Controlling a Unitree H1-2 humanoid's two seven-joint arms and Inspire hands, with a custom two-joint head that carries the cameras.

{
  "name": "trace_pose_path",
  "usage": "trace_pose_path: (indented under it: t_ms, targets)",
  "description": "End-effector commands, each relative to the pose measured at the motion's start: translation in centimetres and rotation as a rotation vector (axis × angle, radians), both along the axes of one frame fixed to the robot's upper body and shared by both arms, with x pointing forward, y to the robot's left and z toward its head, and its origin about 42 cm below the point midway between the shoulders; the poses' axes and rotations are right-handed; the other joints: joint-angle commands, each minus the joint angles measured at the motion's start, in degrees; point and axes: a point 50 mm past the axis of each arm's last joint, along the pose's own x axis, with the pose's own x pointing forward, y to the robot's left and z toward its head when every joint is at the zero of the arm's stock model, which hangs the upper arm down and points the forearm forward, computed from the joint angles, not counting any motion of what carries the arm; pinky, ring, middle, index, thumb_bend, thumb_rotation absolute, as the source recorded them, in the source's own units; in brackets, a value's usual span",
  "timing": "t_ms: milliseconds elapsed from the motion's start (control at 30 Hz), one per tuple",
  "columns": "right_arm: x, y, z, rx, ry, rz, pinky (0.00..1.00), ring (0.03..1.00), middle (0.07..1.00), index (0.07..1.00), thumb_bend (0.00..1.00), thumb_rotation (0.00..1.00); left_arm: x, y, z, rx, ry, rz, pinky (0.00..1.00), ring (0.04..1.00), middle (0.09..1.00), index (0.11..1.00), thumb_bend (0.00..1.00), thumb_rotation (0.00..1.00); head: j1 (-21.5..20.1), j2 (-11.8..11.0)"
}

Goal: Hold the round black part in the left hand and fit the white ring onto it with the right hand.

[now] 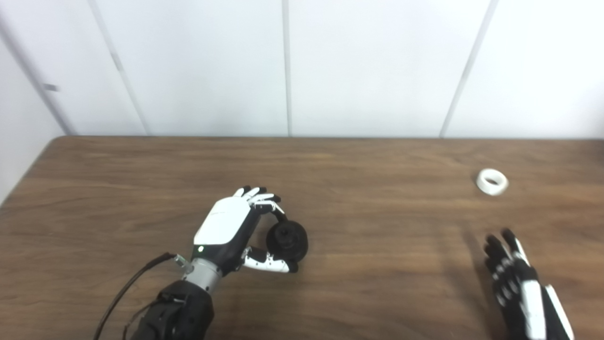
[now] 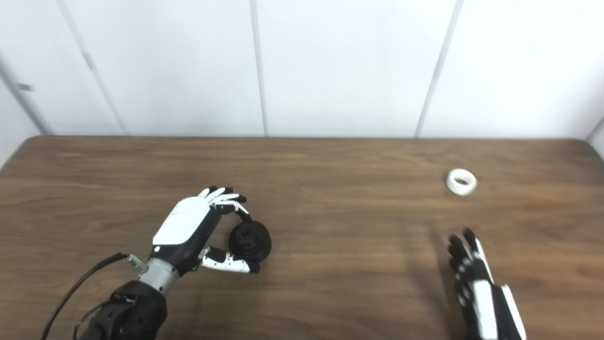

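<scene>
While the left forearm runs off the bottom edge, we can see its cable trailing out of frame, and the right arm is cut off at the lower right corner, so only part of it shows. Counting from the left, we have one round black part, one white ring and two hands on the wooden table.

On the left, the left hand is curled round the round black part: fingers hook over its far rim and the thumb lies against its near side. We cannot tell whether the part is lifted or sitting on the wood, and its detail is too dark to make out beyond a raised hub at the centre.

Moving right, bare wood separates the two hands.

At the far right, the white ring lies flat on the table, well apart from the black part. Nearer us, the right hand has its fingers stretched out straight and slightly apart, pointing towards the ring, holding nothing and touching nothing we can see. A clear gap remains between fingertips and ring.
</scene>
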Motion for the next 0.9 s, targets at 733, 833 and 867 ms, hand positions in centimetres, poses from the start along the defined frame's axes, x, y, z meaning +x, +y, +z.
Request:
trace_pose_path:
  t_ms: [733, 833, 867]
  targets:
    - [0.9, 2.6, 2.1, 0.049, 0.002, 0.013, 1.00, 0.970, 0.968, 1.000, 0.54, 1.00, -2.2, -5.8, -2.3, 0.020, -0.006, -0.103, 1.00, 0.925, 0.816, 0.485, 0.52, 0.06, -2.03, 4.90]
    - [1.0, 2.5, 2.1, 0.054, 0.000, 0.008, 1.00, 0.968, 0.965, 1.000, 0.54, 1.00, -2.5, -5.9, -2.6, 0.023, 0.007, -0.096, 1.00, 0.921, 0.815, 0.485, 0.52, 0.06, -1.70, 5.01]
    - [1.0, 2.4, 2.2, 0.052, 0.001, 0.006, 1.00, 0.968, 0.965, 1.000, 0.54, 1.00, -2.5, -5.9, -2.7, 0.026, 0.011, -0.094, 1.00, 0.919, 0.815, 0.484, 0.52, 0.06, -1.69, 5.06]
